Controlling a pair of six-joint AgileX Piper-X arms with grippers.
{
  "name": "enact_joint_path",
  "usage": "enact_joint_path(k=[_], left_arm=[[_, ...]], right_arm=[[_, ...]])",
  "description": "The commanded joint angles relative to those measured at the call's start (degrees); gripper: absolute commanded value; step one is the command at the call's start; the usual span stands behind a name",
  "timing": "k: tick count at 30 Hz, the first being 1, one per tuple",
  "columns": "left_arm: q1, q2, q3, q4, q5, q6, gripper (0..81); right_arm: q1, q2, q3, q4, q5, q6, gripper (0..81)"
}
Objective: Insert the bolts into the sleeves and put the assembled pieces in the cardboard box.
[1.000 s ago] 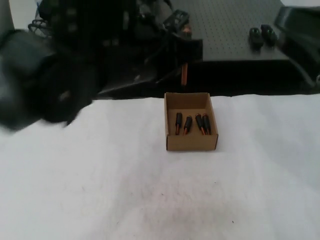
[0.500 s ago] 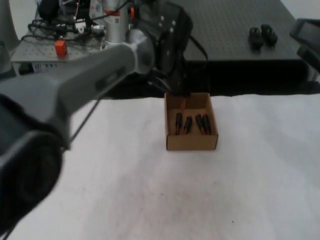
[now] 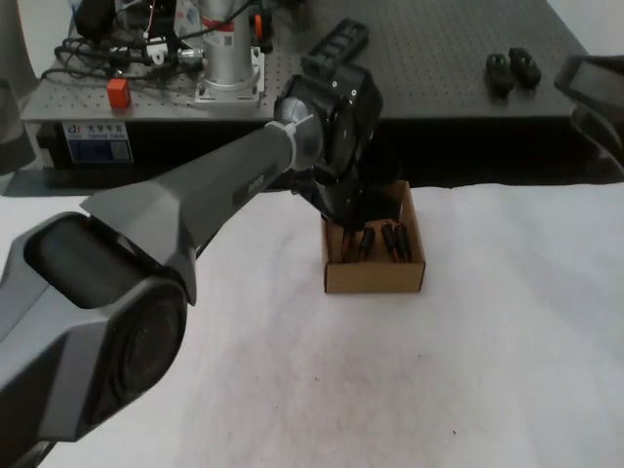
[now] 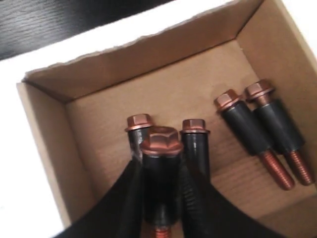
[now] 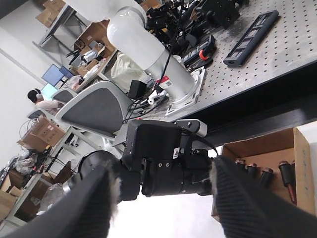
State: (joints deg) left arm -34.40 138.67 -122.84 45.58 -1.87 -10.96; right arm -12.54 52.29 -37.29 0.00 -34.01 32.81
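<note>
The cardboard box (image 3: 375, 278) stands on the white cloth, with several assembled bolt-and-sleeve pieces (image 3: 395, 242) lying in it. My left gripper (image 3: 346, 219) is down inside the box at its left part. In the left wrist view the left gripper (image 4: 161, 171) is shut on a copper bolt in a black sleeve (image 4: 161, 148), held just above the box floor (image 4: 198, 84). Two pieces (image 4: 195, 134) lie right behind it and two more (image 4: 262, 129) lie to the side. My right gripper (image 5: 162, 171) is open and apart from the box (image 5: 267, 144), facing the left arm's wrist (image 5: 158, 158).
Behind the cloth runs a black perforated bench with two small black parts (image 3: 512, 68) at the back right and a black tray (image 3: 336, 44) near the middle. A white robot-arm base with cables and an orange block (image 3: 117, 93) sits at the back left.
The left arm has come down from above the box's back edge into the box, carrying the bolt-and-sleeve piece. The pieces lying in the box have not moved.
</note>
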Motion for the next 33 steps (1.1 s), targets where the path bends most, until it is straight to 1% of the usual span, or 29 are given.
enact_joint_path(k=[1,3,5,6,8,9,11,12,15,18,22,27,29,33], left_arm=[[0.63,-0.98,-1.08,-0.16,-0.99,1.16,24.8],[0.73,-1.2,-1.08,-0.16,-0.88,1.16,30.9],[0.73,-1.88,-1.08,0.43,-0.89,1.02,30.7],[0.87,-2.68,-1.08,0.9,-0.89,0.92,28.8],[1.06,-5.03,-1.08,2.91,-0.89,0.63,22.3],[1.26,-6.24,-1.08,4.07,-0.89,0.65,17.2],[1.7,-9.45,-0.97,6.61,-2.78,0.89,3.9],[1.93,-10.68,-0.97,7.44,-3.57,1.34,1.1],[2.68,-15.5,0.3,8.56,-4.01,2.54,0.0],[2.73,-21.31,4.85,8.15,-4.01,4.41,0.0],[2.73,-31.0,16.54,4.55,-4.01,5.88,0.0],[2.73,-46.51,36.47,-5.61,-4.01,4.52,0.0],[2.73,-53.34,44.29,-9.49,-4.19,5.43,0.0],[2.73,-65.98,55.57,-11.87,-5.44,4.09,0.0]], right_arm=[[-0.32,0.08,-0.42,-0.84,0.02,-0.28,43.8],[-0.32,0.13,-0.42,-0.84,0.02,-0.28,43.8],[-0.32,0.13,-0.42,-0.84,0.02,-0.28,43.8],[-0.32,0.1,-0.42,-0.84,0.36,-0.28,43.8],[-0.32,0.1,-0.42,-1.01,1.13,-0.28,43.8],[-0.32,0.1,-0.42,-1.16,1.11,-0.28,43.8],[-0.21,0.1,-0.42,-1.21,0.98,-0.28,43.8],[-0.03,0.1,-0.42,-1.21,0.43,-0.28,43.8],[0.04,0.1,-0.42,-1.21,-1.09,-0.28,43.8],[0.19,0.1,-0.42,-1.21,-1.37,-0.28,43.5],[3.06,0.1,-0.42,-0.59,-1.53,-2.59,38.7],[9.73,0.1,-0.42,3.74,-1.51,-10.0,38.5],[12.12,0.1,-0.42,6.21,-0.84,-12.13,38.5],[15.79,-1.28,-0.42,12.83,0.14,-16.18,38.5]])
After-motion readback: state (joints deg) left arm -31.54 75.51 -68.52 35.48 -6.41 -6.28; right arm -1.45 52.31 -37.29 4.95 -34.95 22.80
